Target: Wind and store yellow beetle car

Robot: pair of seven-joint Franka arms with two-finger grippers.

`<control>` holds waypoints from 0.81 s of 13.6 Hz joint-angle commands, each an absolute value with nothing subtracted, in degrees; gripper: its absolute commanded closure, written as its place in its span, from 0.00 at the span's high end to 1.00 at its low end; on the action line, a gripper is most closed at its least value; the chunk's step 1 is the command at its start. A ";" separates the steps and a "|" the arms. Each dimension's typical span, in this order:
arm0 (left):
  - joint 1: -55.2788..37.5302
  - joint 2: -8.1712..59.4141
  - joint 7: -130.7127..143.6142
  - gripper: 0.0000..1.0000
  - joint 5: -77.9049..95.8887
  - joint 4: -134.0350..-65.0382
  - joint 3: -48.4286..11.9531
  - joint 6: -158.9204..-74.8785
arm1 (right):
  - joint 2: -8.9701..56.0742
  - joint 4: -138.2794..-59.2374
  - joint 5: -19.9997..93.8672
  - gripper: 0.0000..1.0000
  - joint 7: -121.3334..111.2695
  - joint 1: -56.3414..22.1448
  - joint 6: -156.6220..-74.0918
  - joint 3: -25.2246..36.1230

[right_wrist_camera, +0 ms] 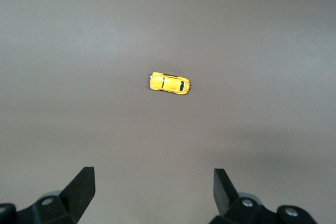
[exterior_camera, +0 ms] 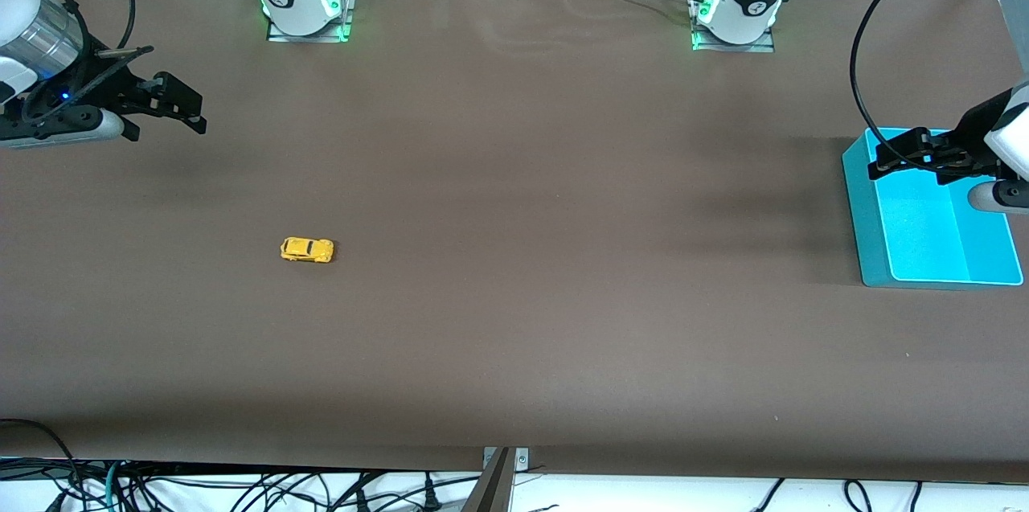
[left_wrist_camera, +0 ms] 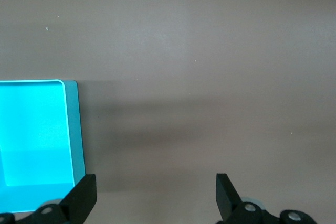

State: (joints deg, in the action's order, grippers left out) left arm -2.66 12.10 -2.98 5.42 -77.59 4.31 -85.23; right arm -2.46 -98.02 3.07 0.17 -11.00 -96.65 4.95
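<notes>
The yellow beetle car (exterior_camera: 307, 249) sits on its wheels on the brown table, toward the right arm's end. It also shows in the right wrist view (right_wrist_camera: 169, 83), well clear of the fingers. My right gripper (exterior_camera: 178, 105) is open and empty, up in the air at the right arm's end of the table, apart from the car. My left gripper (exterior_camera: 884, 161) is open and empty, over the rim of the cyan bin (exterior_camera: 864, 215) at the left arm's end. In the left wrist view the bin (left_wrist_camera: 75, 129) lies beside one black fingertip (left_wrist_camera: 84, 195).
The brown table mat (exterior_camera: 522, 215) covers the whole surface. The arm bases (exterior_camera: 301, 2) stand along the table edge farthest from the front camera. Cables hang below the table edge nearest that camera.
</notes>
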 commanded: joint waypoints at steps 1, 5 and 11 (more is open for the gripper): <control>-2.72 12.57 -3.78 1.00 5.10 -76.46 4.22 -85.08 | -1.93 -96.68 1.85 1.00 1.49 -10.99 -94.49 4.92; -2.64 12.57 -3.78 1.00 5.10 -76.46 4.22 -85.08 | -1.85 -96.42 1.76 1.00 -1.05 -10.90 -94.57 5.01; -3.08 12.57 -3.43 1.00 5.10 -76.38 4.04 -84.99 | -1.85 -96.68 1.41 1.00 -0.62 -10.72 -93.78 5.19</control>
